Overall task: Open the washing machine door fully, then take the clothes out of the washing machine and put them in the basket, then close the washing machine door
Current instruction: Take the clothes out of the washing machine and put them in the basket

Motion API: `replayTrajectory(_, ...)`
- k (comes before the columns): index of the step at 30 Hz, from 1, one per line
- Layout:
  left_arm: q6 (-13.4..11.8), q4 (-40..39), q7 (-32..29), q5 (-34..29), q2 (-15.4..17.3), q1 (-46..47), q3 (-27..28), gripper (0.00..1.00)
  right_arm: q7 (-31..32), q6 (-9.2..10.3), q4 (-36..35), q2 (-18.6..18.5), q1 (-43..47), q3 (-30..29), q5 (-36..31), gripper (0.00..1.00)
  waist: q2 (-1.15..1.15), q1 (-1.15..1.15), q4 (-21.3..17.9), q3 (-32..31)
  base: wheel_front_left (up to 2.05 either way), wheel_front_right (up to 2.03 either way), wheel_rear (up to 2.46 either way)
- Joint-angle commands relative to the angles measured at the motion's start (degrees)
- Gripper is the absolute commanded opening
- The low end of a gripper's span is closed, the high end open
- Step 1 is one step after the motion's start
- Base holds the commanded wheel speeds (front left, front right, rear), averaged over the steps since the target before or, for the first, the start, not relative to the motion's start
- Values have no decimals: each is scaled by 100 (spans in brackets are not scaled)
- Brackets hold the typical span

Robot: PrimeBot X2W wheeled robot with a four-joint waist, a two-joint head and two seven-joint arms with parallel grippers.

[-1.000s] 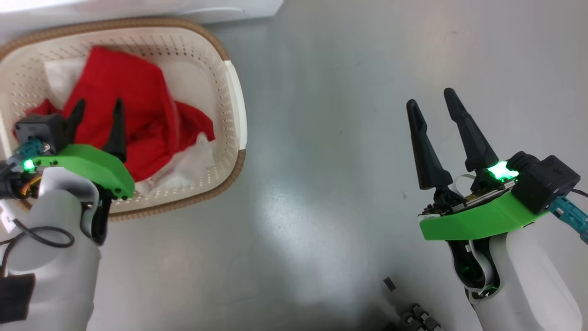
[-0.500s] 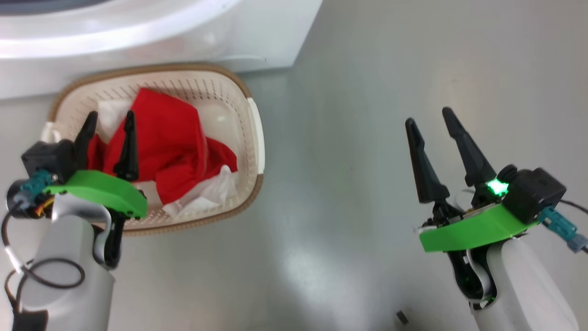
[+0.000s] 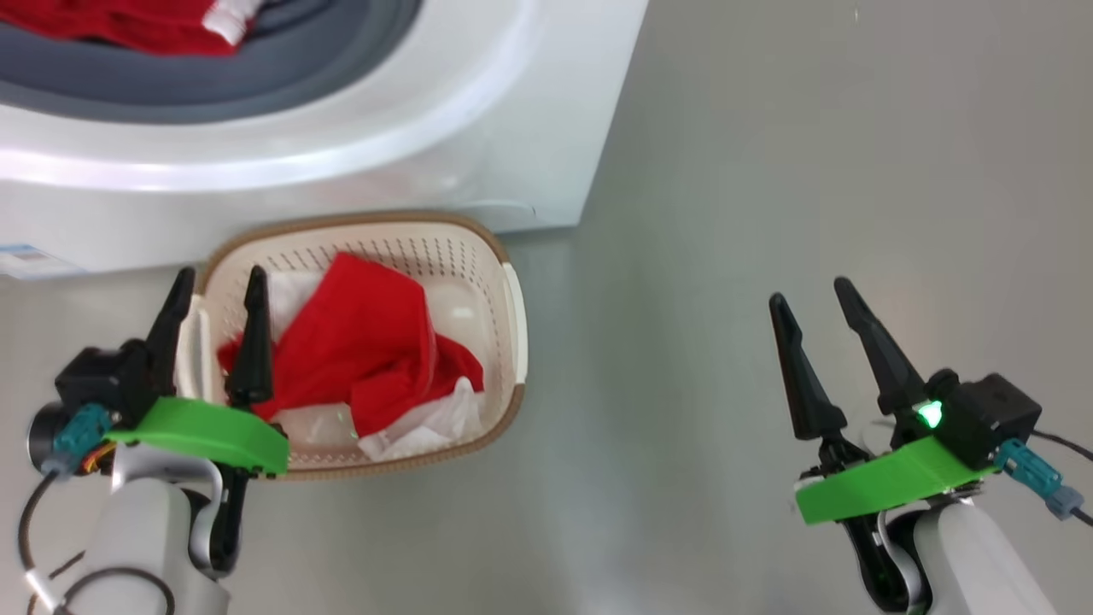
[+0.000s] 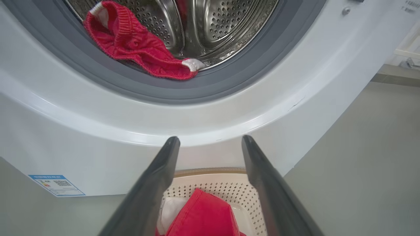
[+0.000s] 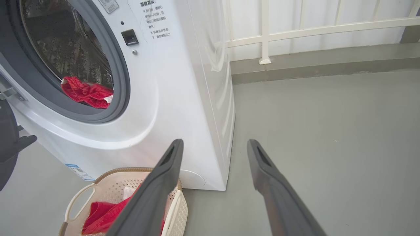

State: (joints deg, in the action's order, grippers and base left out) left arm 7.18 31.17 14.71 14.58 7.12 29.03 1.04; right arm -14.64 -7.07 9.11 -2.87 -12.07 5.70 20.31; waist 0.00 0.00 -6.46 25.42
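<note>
The washing machine stands at the top of the head view with its opening uncovered. A red garment with white trim hangs over the grey rubber ring at the drum's mouth and shows again from the right wrist. The door's black rim juts in at that view's far left. The basket sits on the floor against the machine and holds red and white clothes. My left gripper is open and empty over the basket's left end. My right gripper is open and empty over bare floor.
A blue label marks the machine's lower left corner. Grey floor stretches to the machine's right. A white railing and a low kerb run along the far wall.
The head camera has tilted up, bringing the washing machine and its drum into view. My left gripper has drifted from over the red clothes toward the basket's left end. Both grippers stayed open.
</note>
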Motion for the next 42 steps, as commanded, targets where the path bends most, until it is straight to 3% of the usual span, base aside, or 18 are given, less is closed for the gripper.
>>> replayTrajectory(1,31,-235,29,-64,129,-168,199,100,-36,-42,-113,0,131,64,-69,100,0,0,151,-330,0,0,0)
replayTrajectory(29,31,-2234,29,-363,-309,-2235,790,100,-36,-42,-125,0,1044,-341,-100,100,0,0,312,-1149,0,0,0)
replayTrajectory(42,31,-2423,29,-394,-407,-2347,830,100,-36,-42,-128,0,1026,-361,-94,100,0,0,321,-1098,0,0,0)
